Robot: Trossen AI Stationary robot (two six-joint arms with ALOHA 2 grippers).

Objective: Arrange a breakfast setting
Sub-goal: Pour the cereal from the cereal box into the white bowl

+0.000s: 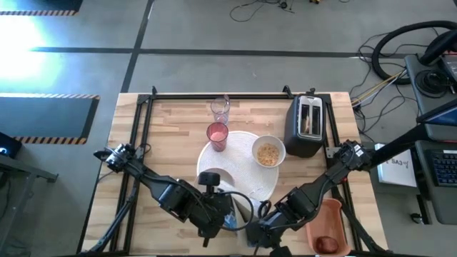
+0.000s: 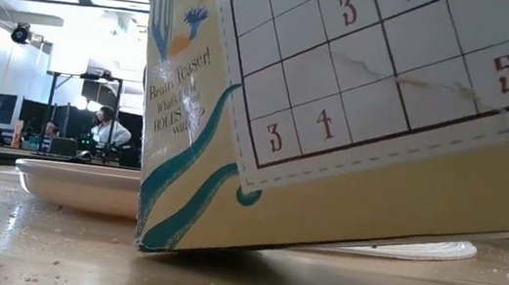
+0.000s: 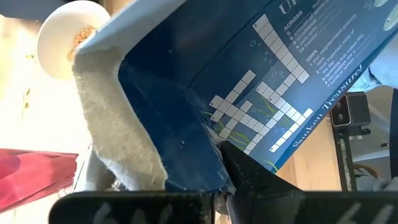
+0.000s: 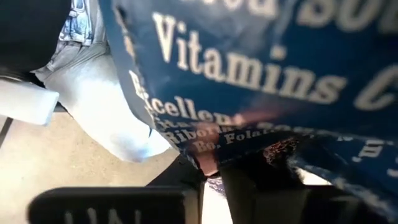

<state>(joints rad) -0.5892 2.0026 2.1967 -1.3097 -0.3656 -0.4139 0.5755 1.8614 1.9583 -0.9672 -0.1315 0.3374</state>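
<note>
The setting looks partly laid, with a cereal box still in hand near the worktop's front edge.

Starting at the left, the left gripper (image 1: 214, 227) sits high by the front edge, its fingers closed tight on the blue cereal box (image 3: 249, 93); the left wrist view shows the box's open flap and puzzle-printed face right against the fingers. In the low view the box (image 2: 356, 117) rests tilted on one bottom edge on the wood.

Toward the middle, the pink tumbler (image 1: 217, 135) stands on the far rim of the large white plate (image 1: 243, 153), and the clear glass (image 1: 220, 110) is just behind it toward the back edge — whether either holds any liquid I cannot tell. The small white bowl (image 1: 268, 152) on the plate's right side already holds pale cereal, so the pouring seems done and the box is left to set aside.

Further right, the right gripper (image 1: 265, 230) is also against the box, nearly closed — it appears to pinch the box's edge. The black toaster (image 1: 305, 125) stands at the back right with toast (image 1: 310, 118) in a slot. At the front right corner an orange tray (image 1: 328, 227) carries a dark-red fruit (image 1: 327, 244) — both seemingly still to be served.
</note>
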